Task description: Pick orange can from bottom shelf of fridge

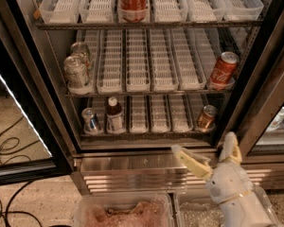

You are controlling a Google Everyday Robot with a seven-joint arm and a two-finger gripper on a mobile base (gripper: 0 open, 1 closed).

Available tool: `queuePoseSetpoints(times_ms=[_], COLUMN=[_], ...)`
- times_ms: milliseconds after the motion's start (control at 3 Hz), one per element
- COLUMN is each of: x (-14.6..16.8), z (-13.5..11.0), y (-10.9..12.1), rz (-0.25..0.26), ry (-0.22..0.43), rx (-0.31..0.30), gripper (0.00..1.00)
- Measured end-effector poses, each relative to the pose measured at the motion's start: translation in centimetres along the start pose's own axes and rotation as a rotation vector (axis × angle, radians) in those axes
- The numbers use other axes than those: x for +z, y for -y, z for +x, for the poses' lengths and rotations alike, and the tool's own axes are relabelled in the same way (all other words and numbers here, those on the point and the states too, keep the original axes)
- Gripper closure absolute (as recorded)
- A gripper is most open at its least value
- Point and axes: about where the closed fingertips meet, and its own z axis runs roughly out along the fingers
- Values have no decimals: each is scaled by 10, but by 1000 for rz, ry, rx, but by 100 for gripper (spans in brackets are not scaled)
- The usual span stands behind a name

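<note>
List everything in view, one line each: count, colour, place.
fridge: one, black frame, steel base
trays: many, white slotted, every rack
red cans: two, top rack centre and middle rack right
silver cans: two, middle rack left
orange can: one, orange-copper, right end of bottom shelf
blue-and-silver can: one, bottom shelf left
bottle: one, dark, white label, beside that can
bins: two, clear, bottom edge
cables: black, floor left
gripper: one, white, cream fingers, open, before the steel base, below the orange can
</note>
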Motion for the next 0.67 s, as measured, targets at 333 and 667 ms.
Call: queuePoseSetpoints(times_ms=[333,667], x=[9,9], z=[20,20], y=[1,1], rz=[19,20], ry=[-18,-18], rx=[-56,-56], gripper=[0,0])
